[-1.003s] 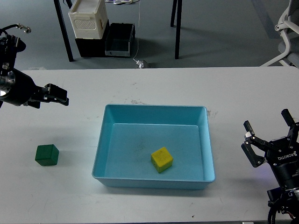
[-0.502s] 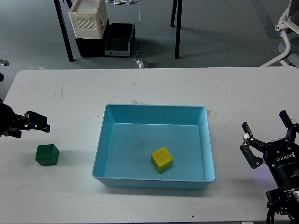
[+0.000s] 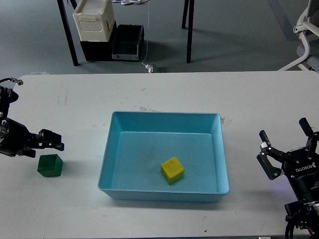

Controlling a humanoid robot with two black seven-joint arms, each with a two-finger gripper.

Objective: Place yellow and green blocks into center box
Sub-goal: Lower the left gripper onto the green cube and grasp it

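A yellow block lies inside the light blue box at the middle of the white table. A green block sits on the table left of the box. My left gripper hovers just above and behind the green block, reaching in from the left, its dark fingers open. My right gripper is at the right front of the table, fingers spread open and empty, well away from the box.
The table's far edge runs across the top. Behind it stand table legs, a white crate on black boxes, and a white chair at the far right.
My left gripper came down from the upper left, swung out to the left, and now sits a little right of that, just above the green block. The blocks and the right gripper stayed put.
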